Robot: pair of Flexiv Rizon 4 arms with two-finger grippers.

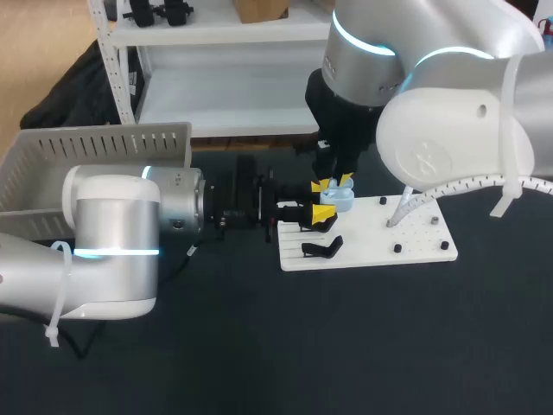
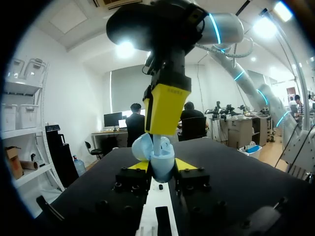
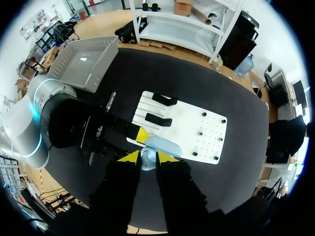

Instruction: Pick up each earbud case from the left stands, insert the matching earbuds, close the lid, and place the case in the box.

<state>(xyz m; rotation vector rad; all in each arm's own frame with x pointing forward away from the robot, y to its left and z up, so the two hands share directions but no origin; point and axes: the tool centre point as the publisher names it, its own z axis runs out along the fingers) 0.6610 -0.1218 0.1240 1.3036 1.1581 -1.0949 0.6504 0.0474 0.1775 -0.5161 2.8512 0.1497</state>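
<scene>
A light-blue earbud case [image 1: 341, 201] hangs just above the near-left part of the white board [image 1: 389, 238], its lid [image 3: 163, 146] swung open. My left gripper [image 1: 318, 216] comes in level from the left and is shut on the case's lower body [image 2: 161, 169], one yellow tip on each side. My right gripper [image 1: 333, 184] comes straight down from above and is shut on a light-blue earbud at the open case [image 3: 146, 162]. Its near yellow finger [image 2: 165, 108] hides part of the earbud.
Two black stands [image 1: 321, 249] sit on the board's left end, right under the grippers. Small black pegs [image 1: 397, 248] dot the board's right half. A grey perforated box [image 1: 95, 160] stands at the back left, behind my left arm.
</scene>
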